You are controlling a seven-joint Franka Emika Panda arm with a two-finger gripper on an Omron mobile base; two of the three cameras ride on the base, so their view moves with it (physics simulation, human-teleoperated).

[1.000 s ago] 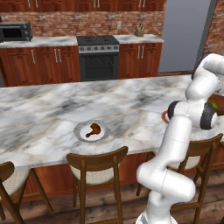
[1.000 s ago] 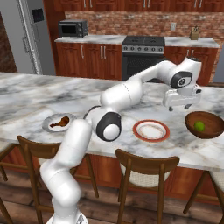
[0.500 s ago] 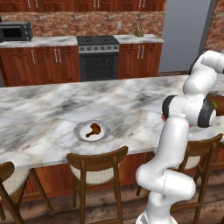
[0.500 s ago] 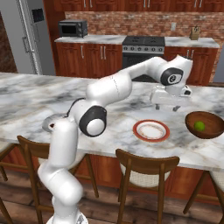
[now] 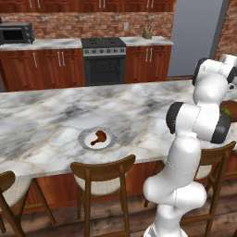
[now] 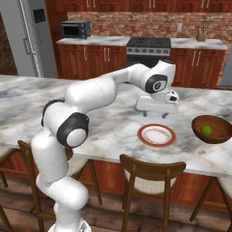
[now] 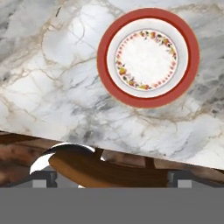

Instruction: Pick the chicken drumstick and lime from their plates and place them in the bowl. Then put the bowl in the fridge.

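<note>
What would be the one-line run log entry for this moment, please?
lime: in bowl | drumstick: on grey-rimmed plate | red-rimmed plate: empty | gripper: open, holding nothing, above counter | fridge: closed

Two plates — one grey-rimmed (image 5: 96,139), one red-rimmed (image 6: 157,135); one drumstick (image 5: 98,137); one lime (image 6: 206,130); one bowl (image 6: 213,130); one microwave (image 6: 75,29) — one stove (image 6: 148,47).

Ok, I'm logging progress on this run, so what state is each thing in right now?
lime: lying in the bowl.
bowl: on the counter, holding the lime.
chicken drumstick: on the grey-rimmed plate, not yet picked.
red-rimmed plate: nothing on it.
gripper: open, above the counter, holding nothing.
fridge: doors shut.
</note>
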